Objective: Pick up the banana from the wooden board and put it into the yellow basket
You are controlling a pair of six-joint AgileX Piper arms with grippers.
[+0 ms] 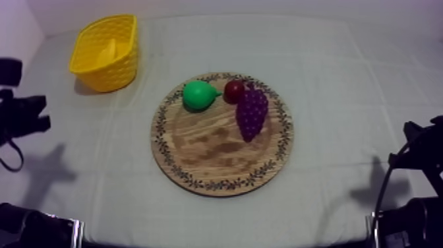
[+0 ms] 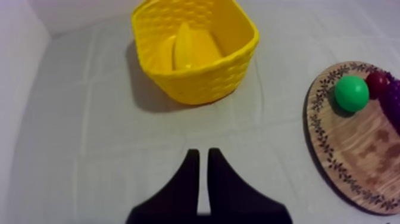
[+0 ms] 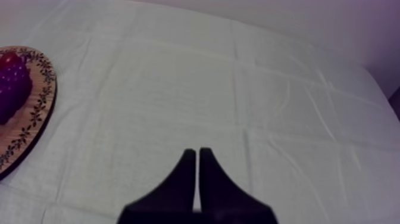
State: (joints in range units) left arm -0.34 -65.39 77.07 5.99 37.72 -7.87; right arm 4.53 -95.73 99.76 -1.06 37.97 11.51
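Placement is being recorded: the banana (image 2: 184, 47) is being cradled inside the yellow basket (image 1: 125, 66), set at the table's far left, well apart from the wooden board (image 1: 217, 155). On the board's far half a pear (image 1: 198, 95), a small red fruit (image 1: 233, 89) and grapes (image 1: 252, 113) are being carried, the red fruit touching the grapes. The left gripper (image 2: 200, 156) is being held with fingers together, a narrow wedge over bare cloth (image 3: 238, 89) near the basket. The right gripper (image 3: 197, 154) is likewise being held closed on nothing, over cloth beside the board.

1. Green pear (image 1: 199, 95): lies on its side, stem pointing toward the small red fruit (image 1: 233, 90), just beside it.
2. Small red fruit: touching the bunch of grapes (image 1: 251, 113) (purple).
3. Grey-white cloth (image 1: 329, 79): lightly creased, covers the table.
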